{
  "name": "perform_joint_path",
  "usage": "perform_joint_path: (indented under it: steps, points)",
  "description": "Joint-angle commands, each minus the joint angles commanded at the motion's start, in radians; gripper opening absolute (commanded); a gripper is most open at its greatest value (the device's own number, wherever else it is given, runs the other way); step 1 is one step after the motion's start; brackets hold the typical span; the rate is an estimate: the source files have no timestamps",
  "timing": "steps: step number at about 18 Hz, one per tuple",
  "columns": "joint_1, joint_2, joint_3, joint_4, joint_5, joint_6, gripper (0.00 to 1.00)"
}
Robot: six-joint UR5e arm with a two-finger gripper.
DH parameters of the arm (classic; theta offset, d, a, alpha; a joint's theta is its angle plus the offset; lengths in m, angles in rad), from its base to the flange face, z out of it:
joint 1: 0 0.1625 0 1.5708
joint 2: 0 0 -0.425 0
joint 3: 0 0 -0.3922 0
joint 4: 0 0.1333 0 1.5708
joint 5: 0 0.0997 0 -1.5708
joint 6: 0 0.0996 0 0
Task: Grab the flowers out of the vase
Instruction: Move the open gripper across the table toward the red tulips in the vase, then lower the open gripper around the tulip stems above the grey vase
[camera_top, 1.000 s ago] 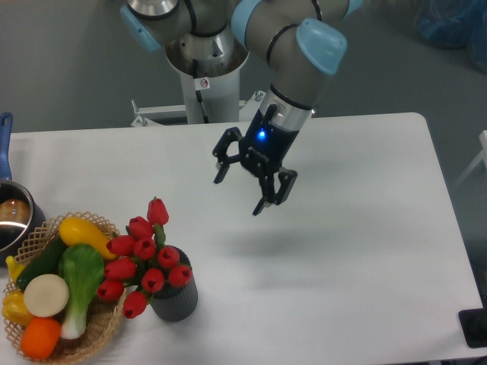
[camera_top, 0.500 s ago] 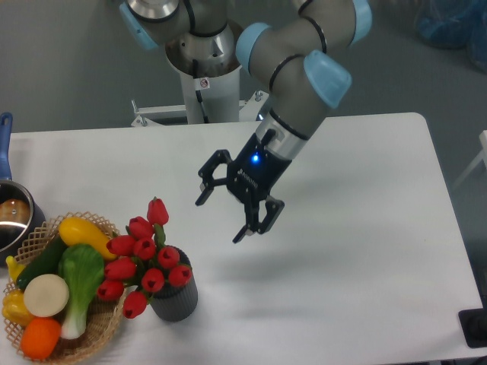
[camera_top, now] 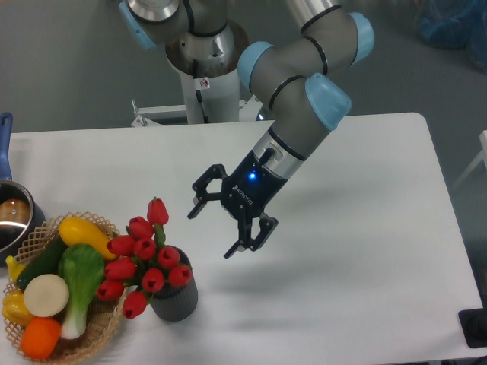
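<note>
White table (camera_top: 365,228) beneath the spread-fingered, empty gripper (camera_top: 211,233), now shifted nearer the flowers (camera_top: 144,255) in the vase (camera_top: 175,298) to its lower left.

Only one readable word anywhere.
Small round red-and-white sticker (camera_top: 203,83) on the white robot column (camera_top: 205,91), too small to make out. Faint white lettering on the black body of the gripper (camera_top: 211,232), beside a blue light (camera_top: 252,176), reads ROBOTIQ.
</note>
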State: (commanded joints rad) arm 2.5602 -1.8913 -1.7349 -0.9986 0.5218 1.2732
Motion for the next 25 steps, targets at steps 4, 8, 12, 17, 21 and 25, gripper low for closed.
perform_joint_path:
  steps: [4,8,12,17,21,25]
  points:
    - [-0.006,-0.02,0.0,0.0,-0.011,0.0,1.0]
    - [-0.018,-0.048,0.023,0.006,-0.034,0.0,1.0]
    - [-0.018,-0.051,0.038,0.006,-0.055,0.0,1.0]
    - [-0.02,-0.06,0.038,0.006,-0.055,0.0,1.0]
    - [-0.038,-0.074,0.035,0.008,-0.063,0.005,1.0]
    - [-0.049,-0.081,0.035,0.017,-0.078,0.008,1.0]
